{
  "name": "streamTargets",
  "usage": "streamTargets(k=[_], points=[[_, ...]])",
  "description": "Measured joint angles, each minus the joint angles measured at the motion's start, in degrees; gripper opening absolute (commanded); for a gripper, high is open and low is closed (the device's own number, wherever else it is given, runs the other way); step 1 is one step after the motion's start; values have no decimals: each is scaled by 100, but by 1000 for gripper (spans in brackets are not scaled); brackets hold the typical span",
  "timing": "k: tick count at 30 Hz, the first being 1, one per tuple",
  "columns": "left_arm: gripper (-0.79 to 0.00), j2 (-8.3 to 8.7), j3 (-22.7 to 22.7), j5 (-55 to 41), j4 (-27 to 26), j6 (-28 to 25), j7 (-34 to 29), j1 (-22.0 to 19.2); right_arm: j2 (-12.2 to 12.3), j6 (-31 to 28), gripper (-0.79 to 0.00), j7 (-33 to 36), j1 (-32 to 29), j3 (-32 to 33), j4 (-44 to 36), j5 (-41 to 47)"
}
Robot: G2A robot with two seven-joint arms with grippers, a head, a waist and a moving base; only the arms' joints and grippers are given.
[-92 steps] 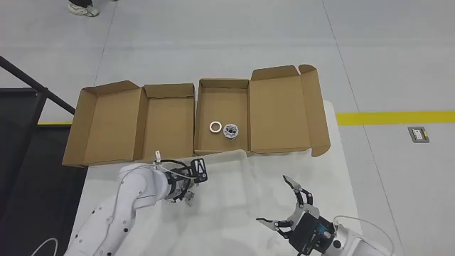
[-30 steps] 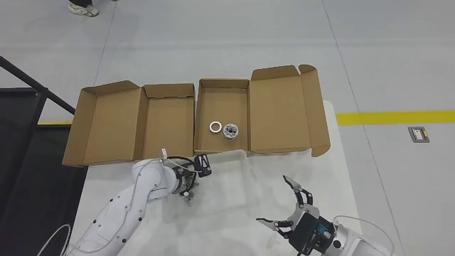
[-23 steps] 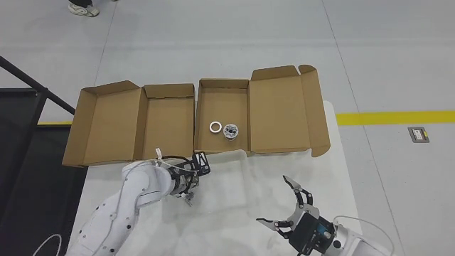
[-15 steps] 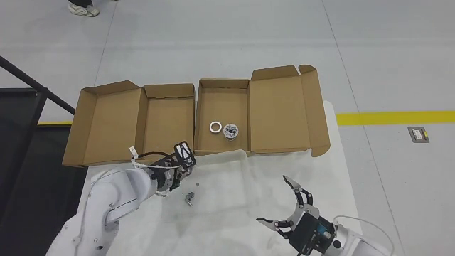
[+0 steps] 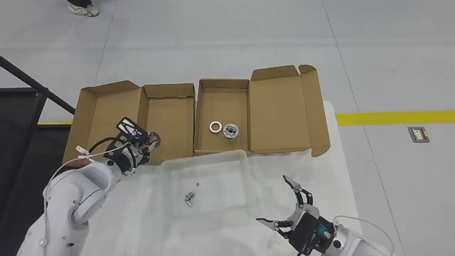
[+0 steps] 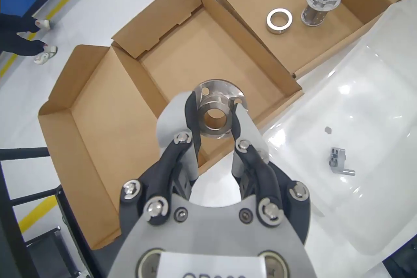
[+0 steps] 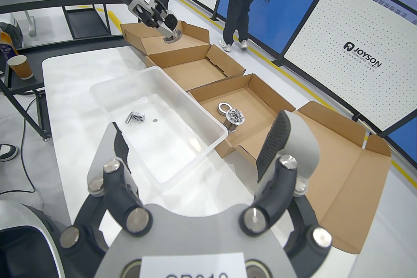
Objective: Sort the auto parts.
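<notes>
At centre left, the left jaws clench a flanged metal hub (image 5: 153, 140) above the near edge of the left cardboard box (image 5: 170, 114). Lower centre, a small bracket (image 5: 190, 199) lies in the clear bin (image 5: 206, 158). A ring (image 5: 215, 126) and ribbed cylinder (image 5: 230, 130) sit in the right box (image 5: 220, 96). Lower right, the right jaws hang spread, empty.

Left pincer (image 6: 215, 109) clamped tight, arm outstretched, right pincer (image 7: 200, 129) splayed wide

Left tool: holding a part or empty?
Holding: the left tool is shut on a flanged metal part, fingers against both sides of its hub.
</notes>
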Motion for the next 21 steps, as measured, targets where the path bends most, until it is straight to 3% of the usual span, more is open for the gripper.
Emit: streamTargets(k=[5,8,14,21], points=[[-785,0,1,0,2,0,2,1,0,0,0,0,0,0,0,0],[-785,-22,72,-164,320,92,74,-56,0,0,0,0,0,0,0,0],[-785,-130,490,-383,1914,255,411,-1158,0,0,0,0,0,0,0,0],[-785,-390,1481,-179,3901,127,930,-2640,0,0,0,0,0,0,0,0]])
